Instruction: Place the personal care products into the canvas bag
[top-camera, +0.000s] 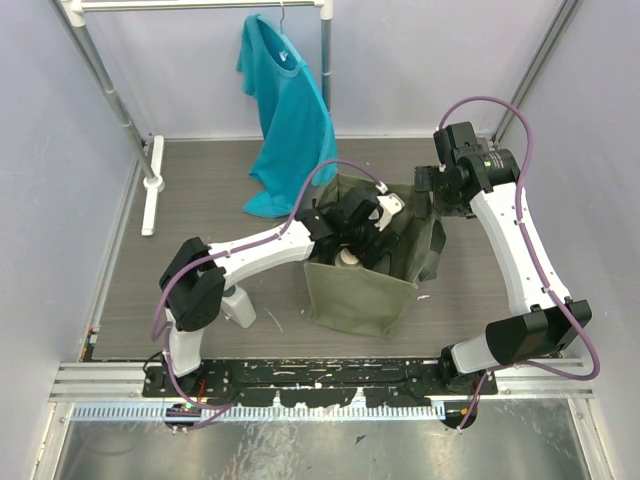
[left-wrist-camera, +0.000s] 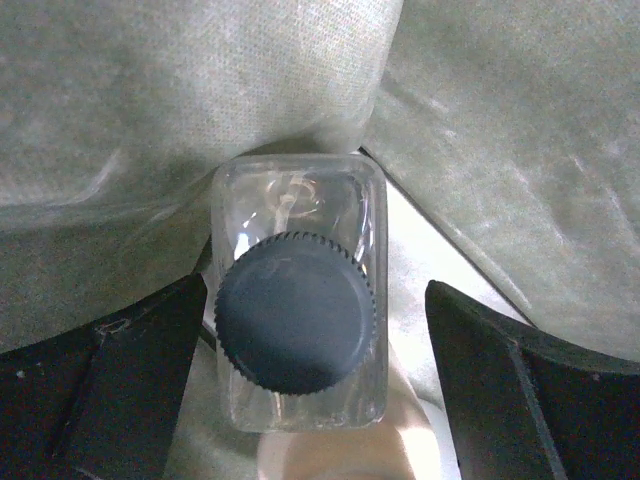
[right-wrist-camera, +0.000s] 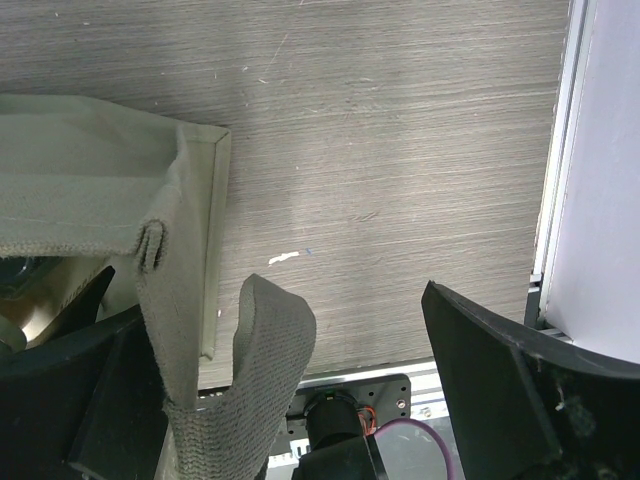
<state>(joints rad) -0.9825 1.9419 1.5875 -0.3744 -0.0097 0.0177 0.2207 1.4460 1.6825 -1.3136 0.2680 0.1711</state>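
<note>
The olive canvas bag (top-camera: 350, 295) stands mid-table, and my left gripper (top-camera: 362, 228) reaches down into it. In the left wrist view the clear bottle with a dark cap (left-wrist-camera: 298, 300) stands upright against the bag's inner wall (left-wrist-camera: 200, 100). My left gripper (left-wrist-camera: 312, 300) is open around it, with a gap on the right side. A beige cap (left-wrist-camera: 340, 455) shows just below it, and also in the top view (top-camera: 350, 258). A white rectangular bottle (top-camera: 240, 306) stands on the table by the left arm. My right gripper (top-camera: 425, 195) is open at the bag's right rim (right-wrist-camera: 185, 200), with the strap (right-wrist-camera: 255, 380) between its fingers.
A teal T-shirt (top-camera: 290, 120) hangs from a rack at the back. The rack's white foot (top-camera: 152, 185) stands at the left. Pale walls close in both sides. A metal rail (top-camera: 320, 385) runs along the near edge.
</note>
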